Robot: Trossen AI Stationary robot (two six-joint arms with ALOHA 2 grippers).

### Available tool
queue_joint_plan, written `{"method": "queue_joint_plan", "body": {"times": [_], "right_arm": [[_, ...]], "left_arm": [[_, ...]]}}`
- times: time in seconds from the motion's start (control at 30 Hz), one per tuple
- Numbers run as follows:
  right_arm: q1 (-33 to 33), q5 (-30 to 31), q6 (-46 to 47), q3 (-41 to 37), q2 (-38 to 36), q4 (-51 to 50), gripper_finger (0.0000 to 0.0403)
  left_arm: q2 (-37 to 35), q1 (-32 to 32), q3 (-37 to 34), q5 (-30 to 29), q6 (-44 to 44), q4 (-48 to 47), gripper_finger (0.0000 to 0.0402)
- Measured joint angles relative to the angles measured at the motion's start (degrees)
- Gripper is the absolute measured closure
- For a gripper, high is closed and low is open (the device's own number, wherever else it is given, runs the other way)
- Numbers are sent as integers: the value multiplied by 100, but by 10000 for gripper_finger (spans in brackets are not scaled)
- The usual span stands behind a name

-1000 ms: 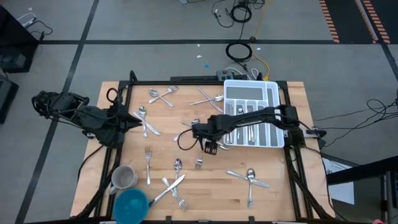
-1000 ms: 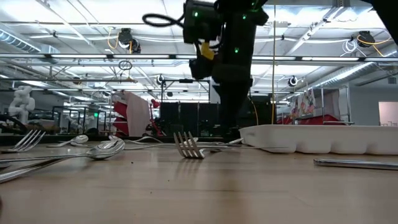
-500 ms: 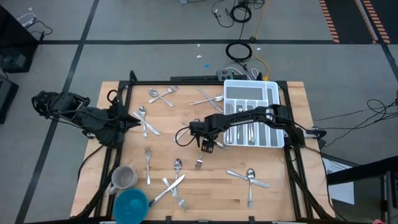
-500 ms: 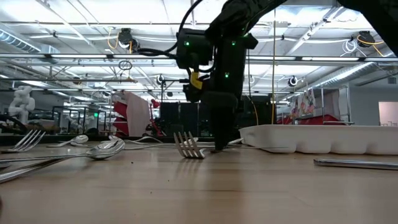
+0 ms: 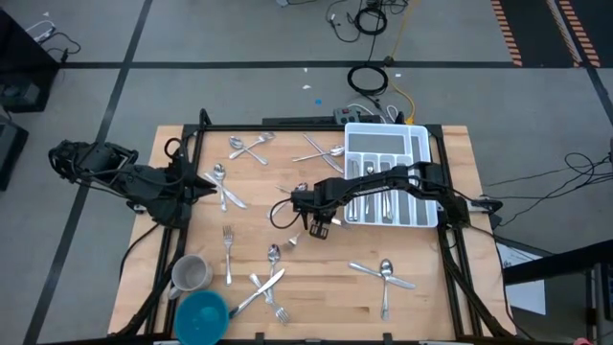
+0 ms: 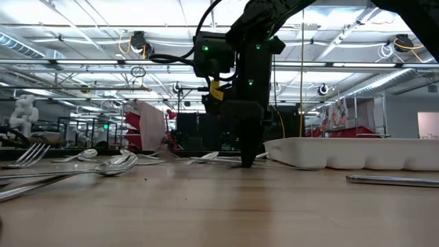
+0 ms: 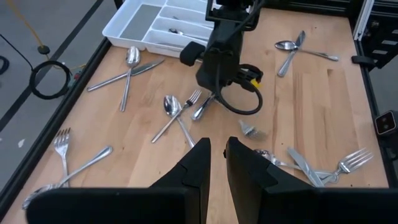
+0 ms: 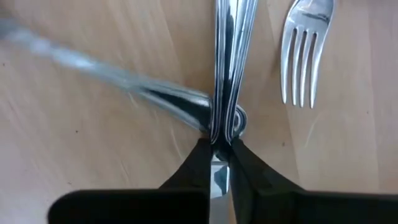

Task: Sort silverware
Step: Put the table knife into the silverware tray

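Note:
Silverware lies scattered over the wooden table: crossed pieces (image 5: 247,146) at the far left, a fork (image 5: 228,251), a knife and fork (image 5: 268,287) near the front, and a spoon crossed with a knife at the front right. My right gripper (image 5: 321,230) is down at the table's middle, left of the white organiser tray (image 5: 426,134), shut on one slim piece (image 8: 229,56). A fork head (image 8: 308,43) lies beside it. A second piece (image 8: 93,68) shows blurred. My left gripper (image 7: 216,163) waits at the table's left side with a narrow gap and nothing between its fingers. My right gripper pinches the handle end (image 8: 222,127) of the slim piece between its two fingers. The fingers (image 6: 247,159) come from above, pointing down, their tips at the table top. The piece runs straight away from the fingers and lies on the wood.
A grey mug (image 5: 190,273) and a blue bowl (image 5: 201,314) stand at the front left corner. The tray holds several pieces in its compartments. Bare wood shows between the gripper and the front-right spoon and knife.
My right gripper has come down to the table top and shut on a handle end. The fork whose tines stood raised just in front of it has left its place and shifted toward the table's left.

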Motion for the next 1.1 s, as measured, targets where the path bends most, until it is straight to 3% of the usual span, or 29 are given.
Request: {"method": "queue_joint_plan", "body": {"times": [0.3,0.7,0.9,1.1], "right_arm": [[97,268,266,-50,-285,-47,401],[303,459,392,-31,-1605,418,402],[301,984,-898,-26,-2388,36,403],[190,1503,-2655,-17,-2876,-1399,403]], "left_arm": [[0,-2,0,-56,1,0,346],[0,0,0,-61,3,0,346],[0,-2,0,-65,5,-2,346],[0,-2,0,-112,3,-2,346]]}}
